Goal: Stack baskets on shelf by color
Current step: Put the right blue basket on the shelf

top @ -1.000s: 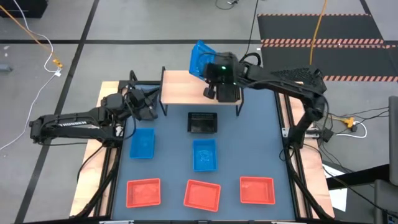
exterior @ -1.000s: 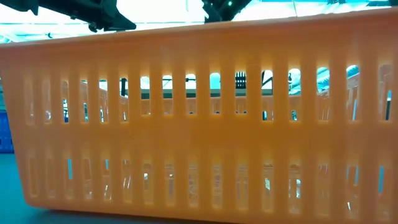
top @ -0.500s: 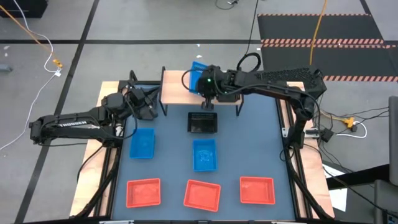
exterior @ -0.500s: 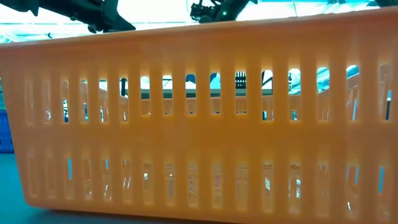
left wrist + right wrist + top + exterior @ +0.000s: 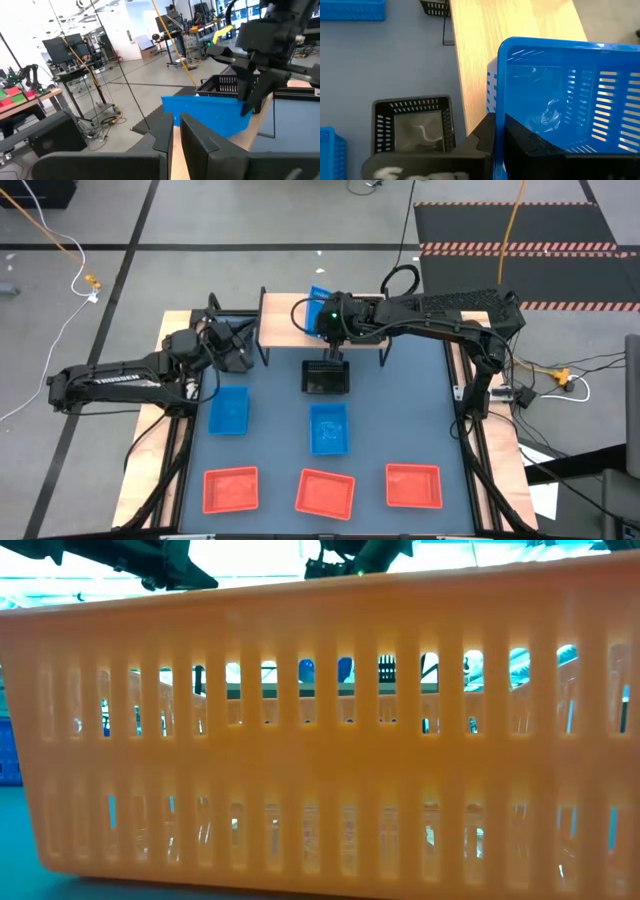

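Clearly "TROSSEN" marks the left arm (image 5: 110,377) beside the table (image 5: 395,415).

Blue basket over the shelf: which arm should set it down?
Right. The right claw already grips the blue basket by its wall, above the shelf. The left claw sits beside the shelf's end, holding nothing.

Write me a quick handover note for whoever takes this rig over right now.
Right hand: shut on a blue basket over the shelf, not yet released.
Left hand: shut, empty, waiting at the shelf's left end.
On the table: two black baskets, two blue baskets, three red baskets.
Done: no finished stack visible.
Left: set this one down, stack the rest by color.
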